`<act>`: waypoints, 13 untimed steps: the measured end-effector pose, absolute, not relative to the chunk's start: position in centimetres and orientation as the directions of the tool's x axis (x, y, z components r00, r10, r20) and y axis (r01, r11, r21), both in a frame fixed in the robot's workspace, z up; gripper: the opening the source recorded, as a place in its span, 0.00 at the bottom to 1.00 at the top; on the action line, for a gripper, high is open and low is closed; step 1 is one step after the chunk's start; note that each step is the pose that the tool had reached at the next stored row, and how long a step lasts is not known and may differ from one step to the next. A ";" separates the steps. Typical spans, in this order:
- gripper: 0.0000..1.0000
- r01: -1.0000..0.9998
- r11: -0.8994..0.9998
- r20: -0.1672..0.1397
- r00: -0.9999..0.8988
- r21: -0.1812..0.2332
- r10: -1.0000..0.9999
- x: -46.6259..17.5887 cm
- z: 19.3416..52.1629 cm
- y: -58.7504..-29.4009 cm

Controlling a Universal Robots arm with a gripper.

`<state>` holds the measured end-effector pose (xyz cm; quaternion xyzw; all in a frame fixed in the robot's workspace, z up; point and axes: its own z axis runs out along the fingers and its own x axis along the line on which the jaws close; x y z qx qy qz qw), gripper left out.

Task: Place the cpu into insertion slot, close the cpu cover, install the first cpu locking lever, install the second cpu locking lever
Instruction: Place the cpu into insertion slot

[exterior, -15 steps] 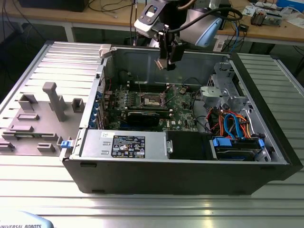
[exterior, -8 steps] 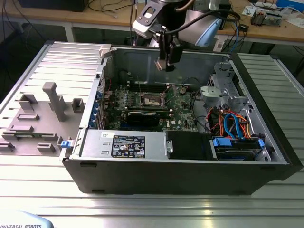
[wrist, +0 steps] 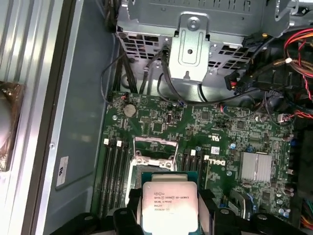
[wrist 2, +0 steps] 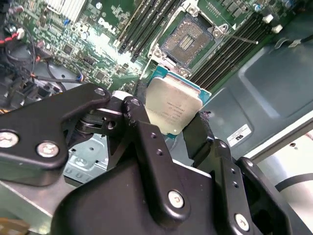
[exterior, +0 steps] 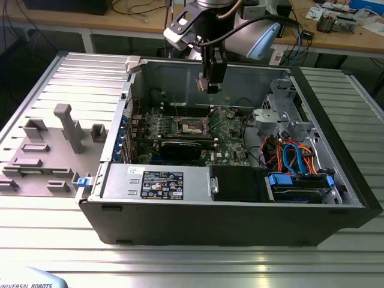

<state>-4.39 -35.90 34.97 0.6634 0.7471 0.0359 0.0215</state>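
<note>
My gripper (exterior: pixel 211 87) hangs inside the open computer case, above the green circuit board (exterior: pixel 228 141). It is shut on the cpu (wrist 2: pixel 171 105), a flat square chip with a dull silver top, gripped by two opposite edges between black fingers (wrist 2: pixel 142 129). In the first wrist view the cpu (wrist: pixel 169 205) sits in the gripper (wrist: pixel 169 218), apart from the board below. The insertion slot (wrist 2: pixel 188 41) lies open with its dark centre bare. The cpu cover (wrist: pixel 153 148), a thin metal frame, is swung up off the slot (exterior: pixel 191 126). A thin locking lever (wrist 2: pixel 238 38) sticks out beside it.
Long black memory slots (wrist 2: pixel 146 22) flank the socket. A metal drive cage (wrist: pixel 193 44) and cable bundles (exterior: pixel 294 153) stand on the exterior view's right. A power supply (exterior: pixel 156 183) runs along the near case wall. A grey fixture (exterior: pixel 51 150) lies outside on the left.
</note>
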 end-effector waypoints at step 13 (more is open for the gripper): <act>0.54 0.997 -0.006 0.016 0.005 0.075 1.000 -4.4 34.1 -35.9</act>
